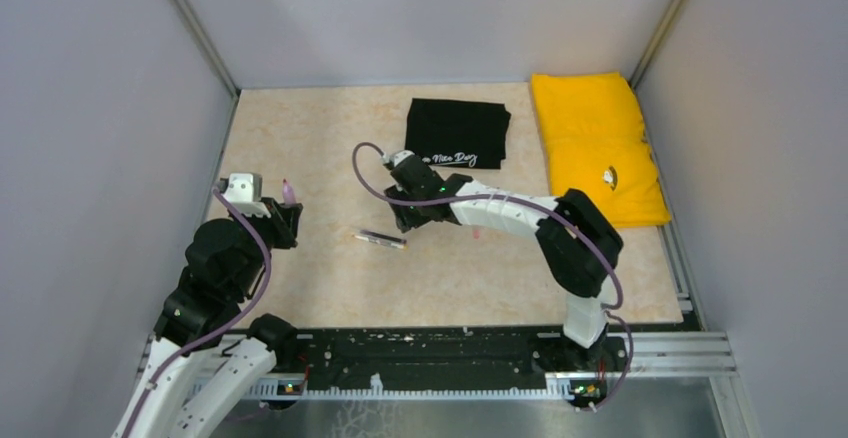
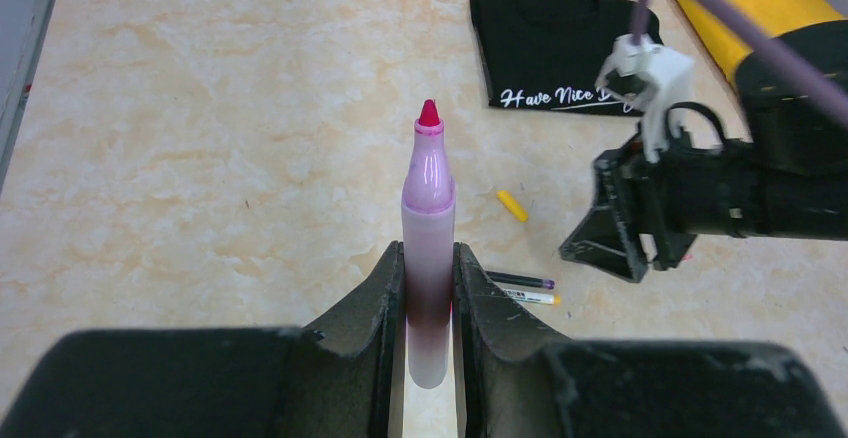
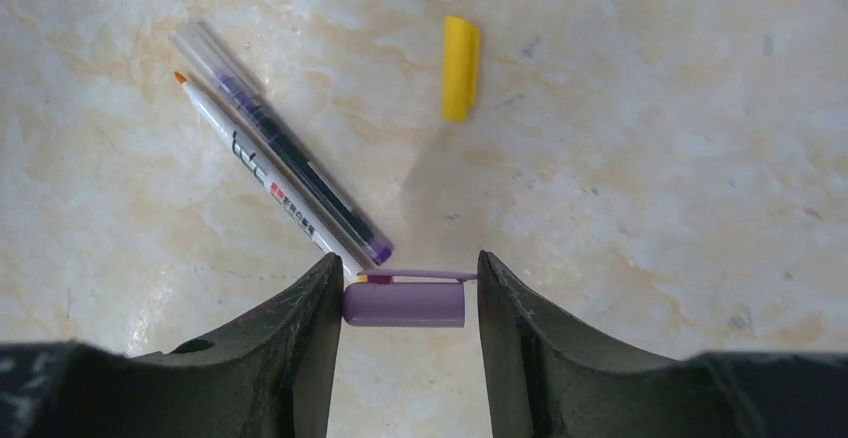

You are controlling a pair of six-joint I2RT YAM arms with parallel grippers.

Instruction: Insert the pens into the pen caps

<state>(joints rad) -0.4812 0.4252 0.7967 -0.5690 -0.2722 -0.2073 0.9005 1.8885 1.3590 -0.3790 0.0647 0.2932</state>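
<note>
Left gripper (image 2: 428, 258) is clamped low on the pink pen (image 2: 428, 208), red tip up, above the counter (image 2: 200, 158). Right gripper (image 3: 408, 263) has its jaws apart and straddles the purple cap (image 3: 403, 304), whose long axis runs finger to finger, with a sliver of gap on one side. Cap looks light, stiff and slick. Pinching across the mid-body is likely safer than end to end, and keeps the mouth free. Yellow cap (image 3: 460, 68) lies loose nearby.
</note>
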